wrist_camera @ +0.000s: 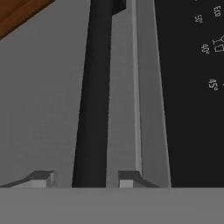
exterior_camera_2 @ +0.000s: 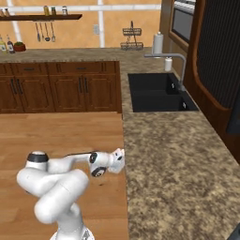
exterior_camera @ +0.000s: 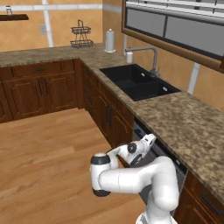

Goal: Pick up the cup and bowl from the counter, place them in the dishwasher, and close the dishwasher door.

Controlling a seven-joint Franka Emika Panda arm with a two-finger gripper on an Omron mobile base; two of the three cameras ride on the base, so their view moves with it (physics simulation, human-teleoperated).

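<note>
Gripper fingers stand spread on either side of the dishwasher door's dark bar handle, just below the counter edge.

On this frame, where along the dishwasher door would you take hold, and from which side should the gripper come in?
Take the dark bar handle, which stands proud of the grey dishwasher door. Come straight at the door's face with one finger on each side of the bar. The open gripper already straddles it that way, its fingertips flanking the bar.
</note>
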